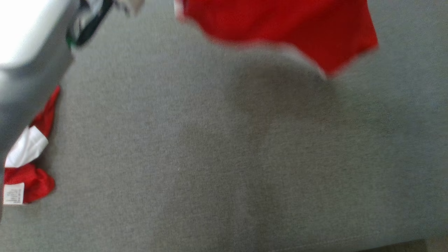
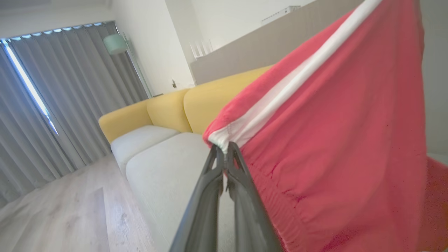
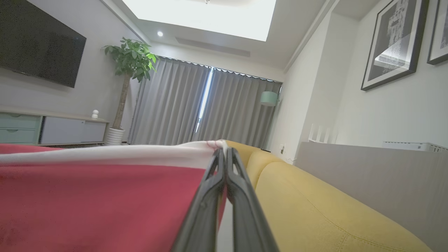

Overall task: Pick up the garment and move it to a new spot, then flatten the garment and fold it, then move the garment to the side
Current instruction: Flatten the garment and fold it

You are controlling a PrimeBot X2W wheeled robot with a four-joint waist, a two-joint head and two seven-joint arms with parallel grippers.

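The left gripper (image 2: pixel 224 154) is pressing its fingers together on the white-banded edge of the red garment (image 2: pixel 332 140). The right gripper (image 3: pixel 224 155) is pinching the same edge. The garment is hanging above the grey surface (image 1: pixel 210 157), with another red garment lying on it at lower left. A yellow sofa (image 3: pixel 315 196) is standing behind.

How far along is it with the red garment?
Pickup looks done: the left end effector and right end effector are each shut on the white-banded edge of the red garment, holding it above the grey surface. The move is in hand. Flattening, folding and setting it aside are left.
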